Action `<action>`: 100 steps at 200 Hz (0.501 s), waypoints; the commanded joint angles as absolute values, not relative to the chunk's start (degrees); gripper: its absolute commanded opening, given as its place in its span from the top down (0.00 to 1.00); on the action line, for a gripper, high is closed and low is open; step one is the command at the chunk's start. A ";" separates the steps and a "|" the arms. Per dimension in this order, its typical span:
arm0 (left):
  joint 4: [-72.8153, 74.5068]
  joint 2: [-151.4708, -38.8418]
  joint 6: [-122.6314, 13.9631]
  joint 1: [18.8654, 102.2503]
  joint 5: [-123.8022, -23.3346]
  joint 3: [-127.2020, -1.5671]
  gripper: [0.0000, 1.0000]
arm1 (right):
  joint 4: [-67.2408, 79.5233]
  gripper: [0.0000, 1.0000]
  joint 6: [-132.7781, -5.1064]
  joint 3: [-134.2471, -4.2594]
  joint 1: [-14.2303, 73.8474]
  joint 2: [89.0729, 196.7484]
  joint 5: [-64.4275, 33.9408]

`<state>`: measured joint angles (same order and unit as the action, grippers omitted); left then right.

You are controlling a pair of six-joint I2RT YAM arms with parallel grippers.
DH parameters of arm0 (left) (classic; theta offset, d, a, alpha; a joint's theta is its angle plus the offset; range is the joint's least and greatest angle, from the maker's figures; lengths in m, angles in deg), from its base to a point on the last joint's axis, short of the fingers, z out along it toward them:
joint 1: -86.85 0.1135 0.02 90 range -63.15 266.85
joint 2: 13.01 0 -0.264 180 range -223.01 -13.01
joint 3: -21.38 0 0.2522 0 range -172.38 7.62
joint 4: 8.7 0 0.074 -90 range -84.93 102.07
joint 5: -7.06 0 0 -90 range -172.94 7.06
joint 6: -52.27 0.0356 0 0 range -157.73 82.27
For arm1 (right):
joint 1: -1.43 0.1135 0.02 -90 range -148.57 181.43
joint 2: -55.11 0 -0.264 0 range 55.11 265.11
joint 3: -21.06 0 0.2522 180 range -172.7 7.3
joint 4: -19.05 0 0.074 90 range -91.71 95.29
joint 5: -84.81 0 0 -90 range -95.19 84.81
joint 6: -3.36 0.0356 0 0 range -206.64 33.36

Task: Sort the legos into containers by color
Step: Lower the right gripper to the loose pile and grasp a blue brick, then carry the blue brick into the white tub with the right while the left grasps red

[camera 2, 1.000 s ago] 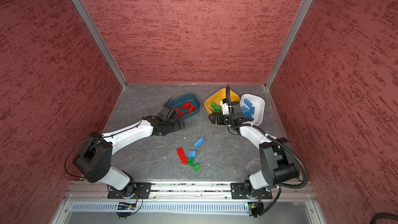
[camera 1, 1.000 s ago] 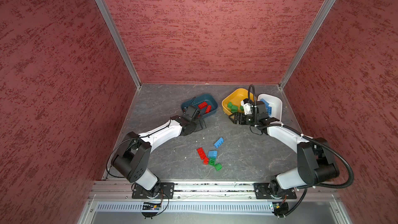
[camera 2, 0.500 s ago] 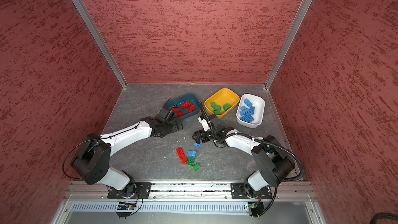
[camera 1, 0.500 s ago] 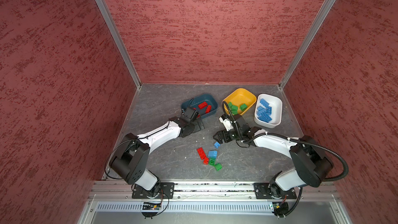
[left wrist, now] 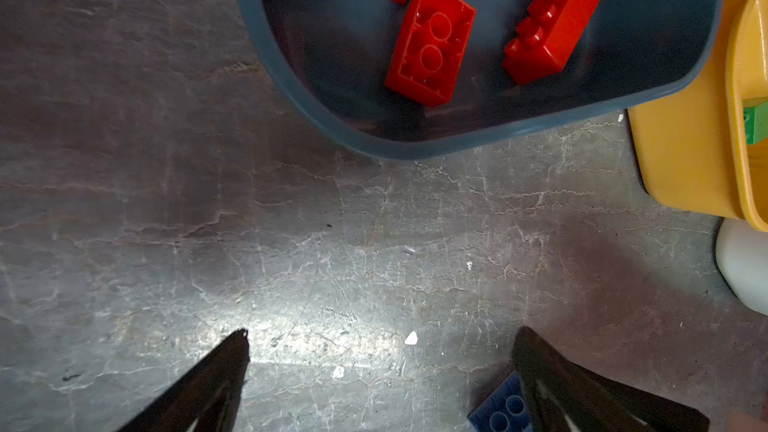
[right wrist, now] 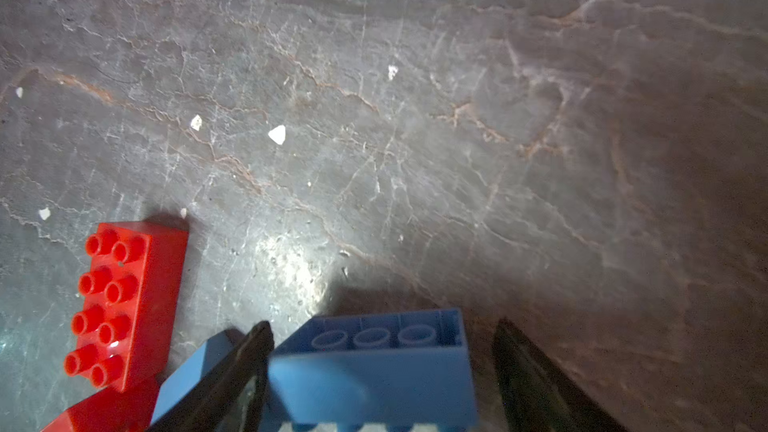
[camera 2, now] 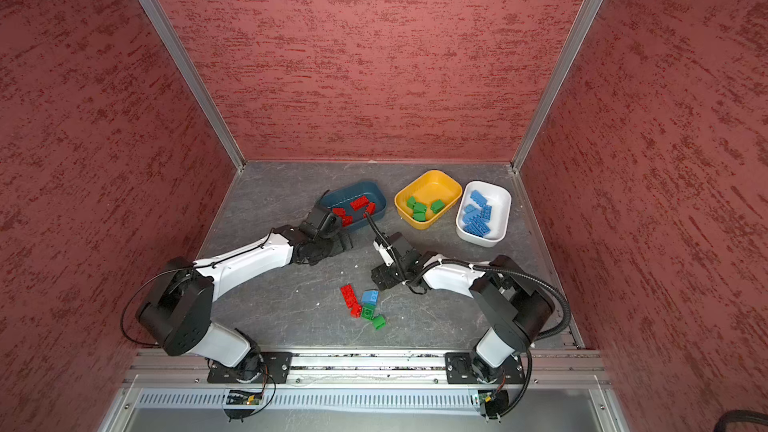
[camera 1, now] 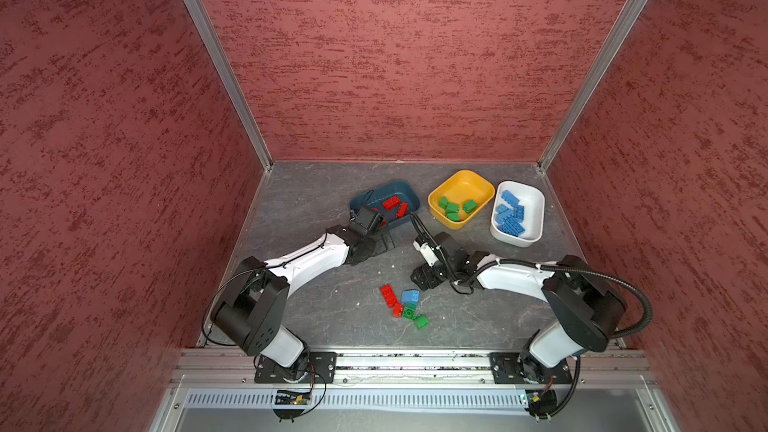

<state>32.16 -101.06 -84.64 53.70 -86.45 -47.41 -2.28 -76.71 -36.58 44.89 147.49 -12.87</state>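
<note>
On the floor lies a small pile of legos: a long red brick (camera 1: 388,296) and a shorter red one, a blue square one (camera 1: 410,297) and two green ones (camera 1: 409,312). My right gripper (camera 1: 426,280) is low just beside the pile. In the right wrist view its fingers straddle a blue brick (right wrist: 374,380); one finger touches it and a gap remains at the other, so the gripper (right wrist: 383,324) is open. The left gripper (camera 1: 384,241) hangs open and empty over bare floor in front of the teal container (camera 1: 401,189), which holds red bricks (left wrist: 432,43).
The yellow container (camera 1: 461,178) holds green bricks and the white container (camera 1: 536,201) holds blue ones, both at the back right. A dark blue brick (left wrist: 498,409) shows beside one left finger. Red walls enclose the floor on three sides.
My right arm has swung from the white container down to the pile, and its jaws have narrowed around a blue brick. The left gripper has stayed in front of the teal container.
</note>
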 commanded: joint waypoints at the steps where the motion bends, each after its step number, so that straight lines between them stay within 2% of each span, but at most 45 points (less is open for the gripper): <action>1: 32.73 -100.24 -85.12 53.73 -87.12 -47.06 0.01 | -2.91 0.22 -78.48 -38.59 45.89 148.84 -10.06; 54: 33.74 -100.44 -84.86 53.08 -88.53 -48.17 0.01 | -2.80 0.42 -79.12 -39.22 46.69 149.87 -6.11; 100: 36.65 -102.08 -83.26 51.23 -91.13 -51.28 0.01 | -0.98 0.49 -76.89 -37.54 45.88 145.74 -1.04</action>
<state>34.58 -101.15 -84.45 52.15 -88.61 -48.70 -2.24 -78.00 -38.26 46.35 149.11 -6.03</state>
